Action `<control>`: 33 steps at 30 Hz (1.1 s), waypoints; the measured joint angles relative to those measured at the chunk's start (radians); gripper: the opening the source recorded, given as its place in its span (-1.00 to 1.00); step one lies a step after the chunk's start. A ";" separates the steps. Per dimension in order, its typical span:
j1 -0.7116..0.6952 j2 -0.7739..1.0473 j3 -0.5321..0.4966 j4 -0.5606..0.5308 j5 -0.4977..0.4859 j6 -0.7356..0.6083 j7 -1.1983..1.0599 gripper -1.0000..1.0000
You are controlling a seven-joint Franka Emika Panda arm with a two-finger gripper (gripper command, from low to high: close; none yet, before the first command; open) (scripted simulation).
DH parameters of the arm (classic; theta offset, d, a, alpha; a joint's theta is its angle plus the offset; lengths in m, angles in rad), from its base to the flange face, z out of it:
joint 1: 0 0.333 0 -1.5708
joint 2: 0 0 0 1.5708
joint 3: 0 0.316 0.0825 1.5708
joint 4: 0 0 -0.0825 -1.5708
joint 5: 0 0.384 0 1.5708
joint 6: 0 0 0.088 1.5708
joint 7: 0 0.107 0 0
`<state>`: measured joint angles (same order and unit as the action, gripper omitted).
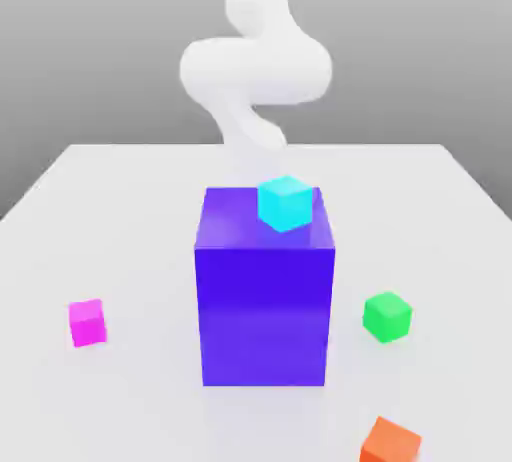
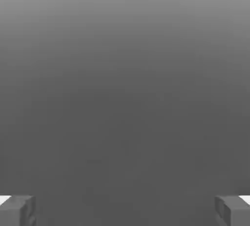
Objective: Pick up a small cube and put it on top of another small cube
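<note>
From my remote seat, I am sweeping the exterior view from its left to its right.

- The small pink cube (image 1: 87,322) is sitting alone on the white desk (image 1: 100,210), well apart from everything else, untouched.
- At centre, a big blue block (image 1: 265,290) is standing upright, with a cyan cube (image 1: 285,201) resting on its top face, toward the back right corner.
- Behind the block, the white arm (image 1: 255,70) is rising, blurred; it is not reaching any cube.
- Toward the exterior view's right, a green cube (image 1: 387,316) is lying near the block; an orange cube (image 1: 390,442) is sitting at the near edge, partly cut off.

In the hand view the tool (image 2: 125,210) is standing wide, its two grey fingertips (image 2: 17,211) far apart with nothing between them, facing only grey backdrop.

Risks, as I am judging them:
- The tall block is standing between arm and cubes; a low sweep toward the pink cube could clip it or knock the cyan cube off.
- The pink cube is small; an off-centre close could push it sliding instead of gripping it.
- Stacking on another small cube is leaving little margin; a slightly skewed release could topple both.
</note>
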<state>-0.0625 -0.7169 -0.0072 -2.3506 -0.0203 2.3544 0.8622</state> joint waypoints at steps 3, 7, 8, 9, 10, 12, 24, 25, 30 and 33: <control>-0.086 0.120 -0.016 -0.069 -0.028 0.077 0.087 0.00; -0.190 0.268 -0.046 -0.155 -0.056 0.172 0.191 0.00; -0.214 0.304 -0.056 -0.177 -0.062 0.196 0.216 0.00; -0.237 0.340 -0.066 -0.198 -0.067 0.219 0.240 0.00; -0.260 0.376 -0.077 -0.219 -0.071 0.242 0.264 0.00; -0.303 0.449 -0.102 -0.262 -0.076 0.289 0.308 0.00; -0.502 0.887 -0.140 -0.426 0.152 0.591 0.324 0.00; -0.523 0.923 -0.114 -0.419 0.174 0.619 0.308 0.00; -0.579 1.017 -0.051 -0.401 0.206 0.696 0.282 -1.00; -0.579 1.017 -0.051 -0.401 0.203 0.697 0.285 -1.00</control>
<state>-0.6418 0.3005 -0.0578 -2.7516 0.1829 3.0515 1.1470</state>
